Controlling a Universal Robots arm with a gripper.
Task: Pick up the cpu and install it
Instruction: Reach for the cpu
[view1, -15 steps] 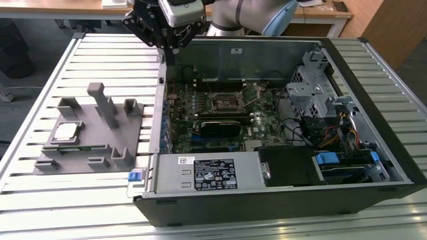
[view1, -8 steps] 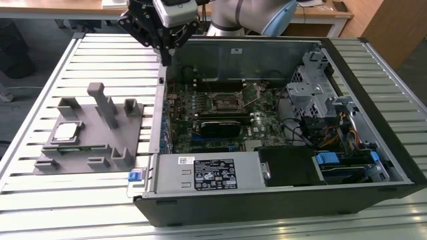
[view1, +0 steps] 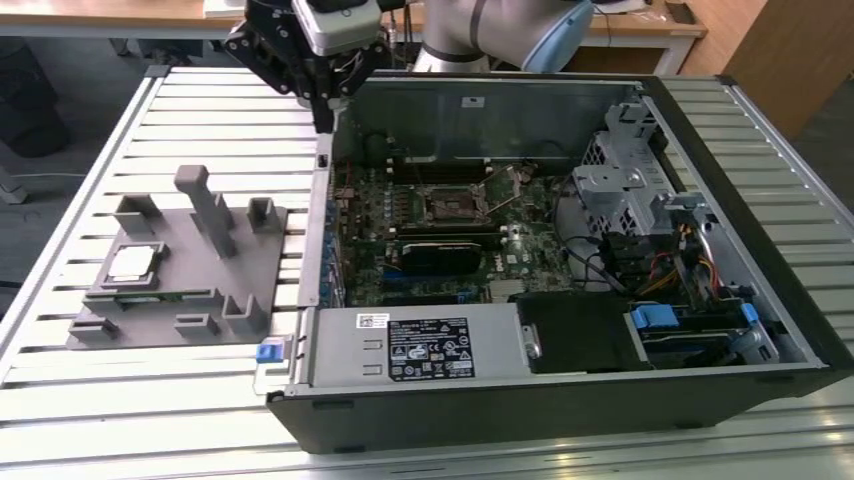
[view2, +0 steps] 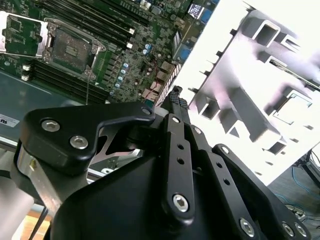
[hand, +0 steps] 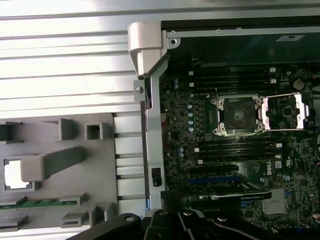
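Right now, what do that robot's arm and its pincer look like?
The arm is a smooth silver-grey tube with a pale blue joint cap. The pincer is matte black, built from flat hinged bars studded with silver screw heads. A pale grey box is mounted at the wrist above it.

A slatted metal worktop (view1: 200, 110) was seen carrying two things. A grey fixture (view1: 134, 335) was laid flat toward the exterior view's left, and an open computer case (view1: 561, 410) was set just beside it on the exterior view's right, lying on its side.
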